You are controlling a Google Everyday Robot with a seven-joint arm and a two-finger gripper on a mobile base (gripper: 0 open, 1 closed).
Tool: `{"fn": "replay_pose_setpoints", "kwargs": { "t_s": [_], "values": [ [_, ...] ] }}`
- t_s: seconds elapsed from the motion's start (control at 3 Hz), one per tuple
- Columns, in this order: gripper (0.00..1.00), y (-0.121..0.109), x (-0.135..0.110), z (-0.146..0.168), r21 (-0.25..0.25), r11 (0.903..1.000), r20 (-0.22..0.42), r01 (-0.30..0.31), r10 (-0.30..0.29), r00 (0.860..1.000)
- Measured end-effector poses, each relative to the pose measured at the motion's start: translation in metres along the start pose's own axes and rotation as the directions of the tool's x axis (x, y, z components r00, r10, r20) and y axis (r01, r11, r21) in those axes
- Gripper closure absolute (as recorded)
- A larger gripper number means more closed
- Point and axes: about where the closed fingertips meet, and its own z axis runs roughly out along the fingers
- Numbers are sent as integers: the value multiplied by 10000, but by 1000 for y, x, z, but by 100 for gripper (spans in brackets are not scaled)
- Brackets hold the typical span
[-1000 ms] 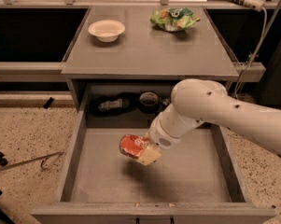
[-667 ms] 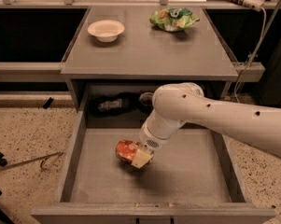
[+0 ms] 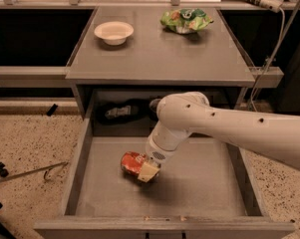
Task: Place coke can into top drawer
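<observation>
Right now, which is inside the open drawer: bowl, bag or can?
The red coke can, held by the gripper in the top drawer; the bowl and chip bag sit up on the cabinet top.

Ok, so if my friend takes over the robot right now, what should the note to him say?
End effector: low inside the open drawer, left of middle, shut on the can.
Can: lying sideways in the grip, at or just above the drawer floor; cannot tell if it touches.
Done: drawer open, can grasped and inside the drawer.
Left: set the can down, let go, lift the arm out.
Bowl and chip bag sit on the cabinet top; leave them.
</observation>
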Motion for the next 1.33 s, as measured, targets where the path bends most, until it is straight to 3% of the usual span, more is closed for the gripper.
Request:
{"fn": "replay_pose_setpoints", "kwargs": {
  "t_s": [0.33, 0.67, 1.33],
  "values": [
    [100, -3, 4, 19, -352, 9992, -69, -168, 166, 9998],
    [81, -3, 4, 21, -375, 9991, -73, -174, 171, 9998],
    [35, -3, 4, 21, -376, 9991, -73, -174, 171, 9998]
  ]
}}
